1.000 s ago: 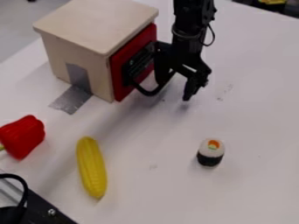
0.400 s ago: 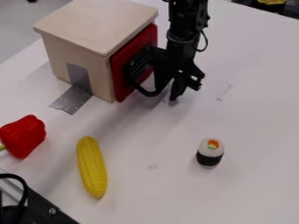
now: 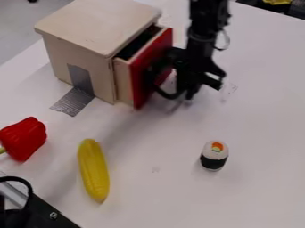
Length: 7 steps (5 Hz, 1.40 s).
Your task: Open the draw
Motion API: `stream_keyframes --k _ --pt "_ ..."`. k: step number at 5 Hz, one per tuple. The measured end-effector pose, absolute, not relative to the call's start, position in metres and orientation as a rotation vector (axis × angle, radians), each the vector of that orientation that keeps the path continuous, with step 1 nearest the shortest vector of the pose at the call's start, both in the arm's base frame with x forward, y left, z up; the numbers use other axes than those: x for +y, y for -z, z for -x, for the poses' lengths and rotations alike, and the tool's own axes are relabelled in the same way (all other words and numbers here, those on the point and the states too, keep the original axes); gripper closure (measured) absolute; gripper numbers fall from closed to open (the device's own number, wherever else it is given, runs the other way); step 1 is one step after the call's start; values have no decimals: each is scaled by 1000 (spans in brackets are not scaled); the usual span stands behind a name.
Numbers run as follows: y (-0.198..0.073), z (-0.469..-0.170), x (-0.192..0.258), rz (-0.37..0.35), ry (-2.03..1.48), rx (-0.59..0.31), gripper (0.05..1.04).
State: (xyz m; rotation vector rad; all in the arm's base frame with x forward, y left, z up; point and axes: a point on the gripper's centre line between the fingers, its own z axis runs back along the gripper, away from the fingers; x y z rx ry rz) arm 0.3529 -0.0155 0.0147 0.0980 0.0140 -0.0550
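Arm: black robot arm (image 3: 207,22), entering at the top edge and standing above the pincer.
Pincer: black pincer (image 3: 183,84), hanging low over the table, just beside the drawer's handle; whether it is released, clenched or grasping the handle cannot be told, as this area is dark and blurred.
Drawer: wooden drawer with a flat red front (image 3: 138,84), immediately left of the pincer; partly open, its pale side wall exposed and a dark interior visible along the top.
Handle: black curved handle (image 3: 168,95) on the red front, between that front and the pincer; contact with the pincer cannot be confirmed.
Cabinet: pale wooden box (image 3: 98,22) with a flat top, left of the pincer, beyond the red front.
Tape: silver-grey strip (image 3: 74,99), farther left of the pincer, running from the box's side onto the table.
Sushi: toy roll (image 3: 214,155), white above and black below with an orange and green centre, upright, below and right of the pincer.
Corn: long yellow plastic cob (image 3: 93,171), lying below and left of the pincer.
Pepper: glossy red toy pepper (image 3: 25,138), far left of the pincer and lower.
Table: smooth white surface (image 3: 173,196), beneath the pincer.
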Motion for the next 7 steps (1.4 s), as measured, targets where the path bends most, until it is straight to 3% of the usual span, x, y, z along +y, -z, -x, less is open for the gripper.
stream_keyframes --k 1,2,3,4,5,6,7 --pt "-12 -359 -48 -87 50 16 960" --pt "-12 -359 -52 -94 -1 16 927" --pt "-11 -359 -54 -89 -16 8 707" --pt "-11 -352 -60 -102 6 15 390" --pt "-53 -351 -72 -97 47 -70 124" --pt "-96 -343 -86 -69 83 -132 85" --pt "-114 -333 -90 -39 86 -137 85"
